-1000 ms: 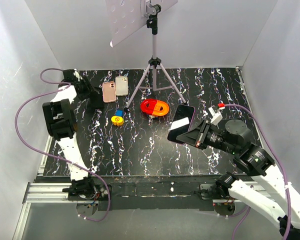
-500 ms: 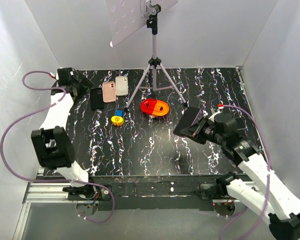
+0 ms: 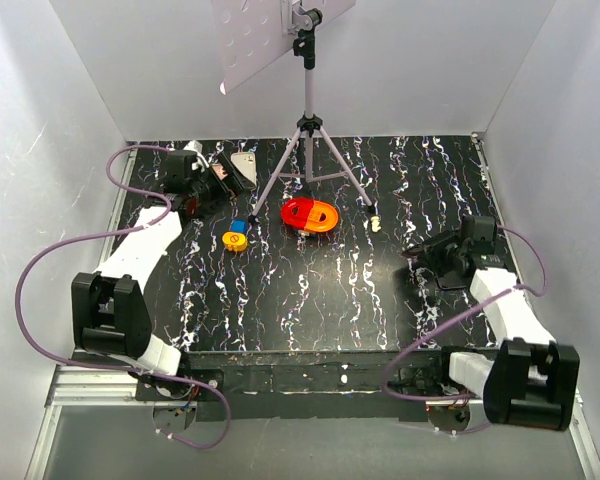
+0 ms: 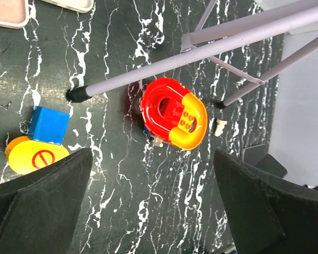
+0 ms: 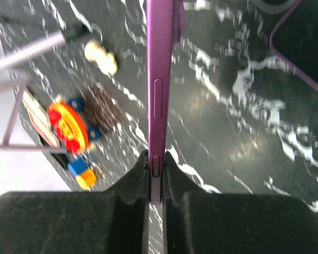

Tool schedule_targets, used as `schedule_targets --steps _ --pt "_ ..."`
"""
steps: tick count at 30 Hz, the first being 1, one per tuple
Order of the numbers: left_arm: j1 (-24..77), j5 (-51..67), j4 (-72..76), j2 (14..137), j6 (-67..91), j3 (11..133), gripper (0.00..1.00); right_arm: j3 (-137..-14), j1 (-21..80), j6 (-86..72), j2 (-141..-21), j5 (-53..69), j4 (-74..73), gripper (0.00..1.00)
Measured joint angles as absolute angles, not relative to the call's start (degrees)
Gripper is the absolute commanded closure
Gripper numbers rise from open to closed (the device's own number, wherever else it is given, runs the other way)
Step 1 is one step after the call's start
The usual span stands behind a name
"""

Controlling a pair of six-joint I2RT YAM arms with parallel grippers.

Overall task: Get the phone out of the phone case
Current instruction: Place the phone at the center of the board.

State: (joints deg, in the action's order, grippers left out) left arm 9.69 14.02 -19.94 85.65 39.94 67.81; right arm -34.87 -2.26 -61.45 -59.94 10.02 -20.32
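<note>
**Item count, all views**

- Robot arms: two, the left arm and the right arm.
- Tripod: one, with three legs, carrying one perforated panel.
- Phone cases: at least three, one pink case, one white case and one black case.
- Purple-edged phone-shaped things: two, one seen edge-on and one lying flat.
- Red-and-yellow toy ring: one.
- Blue block: one.
- Yellow disc with a red prohibition mark: one.
- Small cream peg: one.
</note>
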Motion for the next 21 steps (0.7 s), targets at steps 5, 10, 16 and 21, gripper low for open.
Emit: schedule_targets --steps 5,10,16,21 --pt "7.57 19.75 -15.86 85.82 43.22 65.34 0.02 -40.01 -6.98 -63.31 -72.05 7.16 -12.95 0.99" --pt "7.18 23.35 -13.78 85.21 45.25 63.96 0.02 -43.77 -10.31 -65.95 -80.49 3.51 -6.39 0.99" --pt "6.85 25.91 -12.01 81.6 46.15 63.77 0.02 -46.17 -11.84 -69.14 -89.82 3.03 0.71 0.99" --pt "5.13 27.97 -11.25 81.17 47.27 63.77 0.02 -45.19 -12.08 -72.4 -94.0 3.2 5.76 0.94"
